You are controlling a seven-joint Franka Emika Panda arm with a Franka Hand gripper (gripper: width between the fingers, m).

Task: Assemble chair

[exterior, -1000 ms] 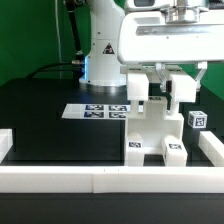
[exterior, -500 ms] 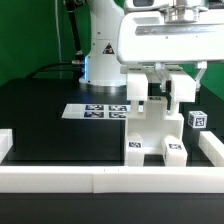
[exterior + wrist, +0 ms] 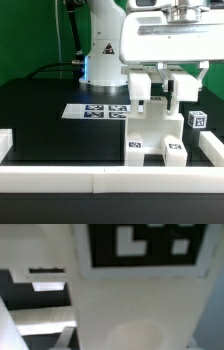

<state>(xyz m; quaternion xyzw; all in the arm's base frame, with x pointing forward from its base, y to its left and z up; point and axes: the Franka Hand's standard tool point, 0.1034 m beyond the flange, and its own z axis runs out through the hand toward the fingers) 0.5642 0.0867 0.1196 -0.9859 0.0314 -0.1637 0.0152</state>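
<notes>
The chair (image 3: pixel 150 130) stands partly joined; one small tagged part (image 3: pixel 197 118) lies loose. My end effector (image 3: pixel 160 88) grips a white part of the chair.

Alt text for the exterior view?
A white robot gripper hangs over a blocky white chair with square tags on a black table. The marker board lies flat beside it; low white rails edge the table.

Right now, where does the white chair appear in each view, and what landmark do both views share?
Exterior view: the chair stands right of centre, by the front rail.
Wrist view: the chair fills most of the picture, blurred.
Shared landmark: black-and-white tags on the chair.
</notes>
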